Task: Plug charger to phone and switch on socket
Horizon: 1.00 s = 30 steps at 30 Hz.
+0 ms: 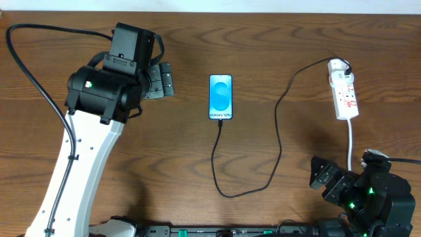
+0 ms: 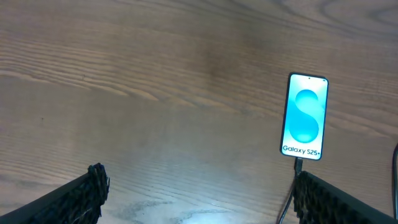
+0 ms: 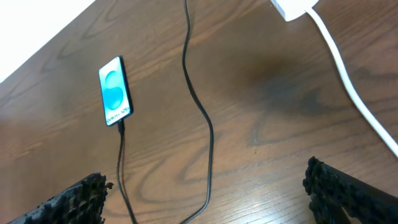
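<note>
Dark wood-grain tabletop [image 1: 276, 33] carries the phone [image 1: 220, 97] at centre, screen lit. The charger [image 3: 211, 140] seems seated in its lower edge (the joint is too small to be sure) and loops right to the socket [image 1: 344, 97]. Left pincer [image 1: 164, 79] and right pincer [image 1: 323, 176] both stand wide apart, empty. A clumsy press on the switch could shove the light strip and tug the cable loose.
</note>
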### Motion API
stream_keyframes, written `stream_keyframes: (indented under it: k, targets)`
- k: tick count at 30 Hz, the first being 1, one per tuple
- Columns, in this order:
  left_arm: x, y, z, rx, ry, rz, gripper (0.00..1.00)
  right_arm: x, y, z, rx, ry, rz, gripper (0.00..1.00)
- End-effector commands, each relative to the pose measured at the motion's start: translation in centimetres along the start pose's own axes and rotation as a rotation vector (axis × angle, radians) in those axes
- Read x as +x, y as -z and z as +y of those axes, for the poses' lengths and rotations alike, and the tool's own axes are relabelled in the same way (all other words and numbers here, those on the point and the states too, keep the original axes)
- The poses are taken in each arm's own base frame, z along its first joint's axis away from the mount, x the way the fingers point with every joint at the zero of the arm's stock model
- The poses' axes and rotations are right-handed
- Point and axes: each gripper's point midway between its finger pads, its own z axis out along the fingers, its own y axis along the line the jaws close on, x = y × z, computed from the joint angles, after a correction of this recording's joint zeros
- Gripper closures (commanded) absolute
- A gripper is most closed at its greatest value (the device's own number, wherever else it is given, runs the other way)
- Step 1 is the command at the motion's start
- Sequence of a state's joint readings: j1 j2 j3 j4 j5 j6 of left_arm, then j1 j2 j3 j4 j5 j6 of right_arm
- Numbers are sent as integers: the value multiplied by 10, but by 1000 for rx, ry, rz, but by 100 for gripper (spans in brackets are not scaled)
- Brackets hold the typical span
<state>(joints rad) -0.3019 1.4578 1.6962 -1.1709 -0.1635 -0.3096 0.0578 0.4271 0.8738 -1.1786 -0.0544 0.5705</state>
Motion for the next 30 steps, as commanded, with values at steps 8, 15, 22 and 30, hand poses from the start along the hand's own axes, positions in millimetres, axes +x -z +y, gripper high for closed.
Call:
stream_keyframes:
  k: [8,15,22,30]
  targets:
    - [-2,-1,3,-15,-11,-2,4,10,-1,-6,22,-37,37,1]
    - [-2,-1,3,-15,-11,-2,4,-4,-2,3,-12,131,-22,1]
    - [-2,-1,3,-15,-11,-2,4,-24,7,29,-126,359,-164,1]
    - [-2,-1,3,-15,-11,-2,4,-15,-5,51,-297,634,-338,1]
